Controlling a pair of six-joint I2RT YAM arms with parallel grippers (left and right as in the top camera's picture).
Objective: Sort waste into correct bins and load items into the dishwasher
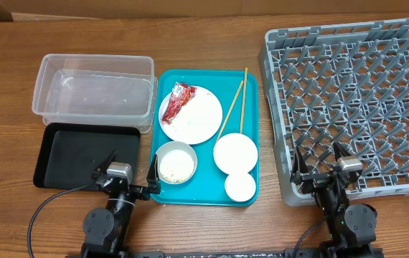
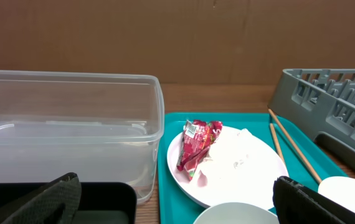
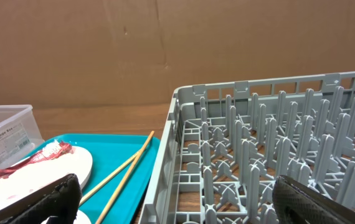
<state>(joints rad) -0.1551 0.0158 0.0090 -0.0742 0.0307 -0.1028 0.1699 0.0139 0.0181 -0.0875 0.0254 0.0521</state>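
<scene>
With left pincer (image 1: 130,169) and right pincer (image 1: 320,168) wide and empty, a careless wrapper (image 1: 179,98) grab might drag the tissue (image 2: 236,153) along.

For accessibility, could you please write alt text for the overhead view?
A central teal tray holds a plate with a red wrapper, two chopsticks, a bowl of rice, an empty bowl and a cup. A clear tub and black tray lie to its left, a grey dish rack to its right; the left pincer and right pincer stand open at the near edge.
</scene>
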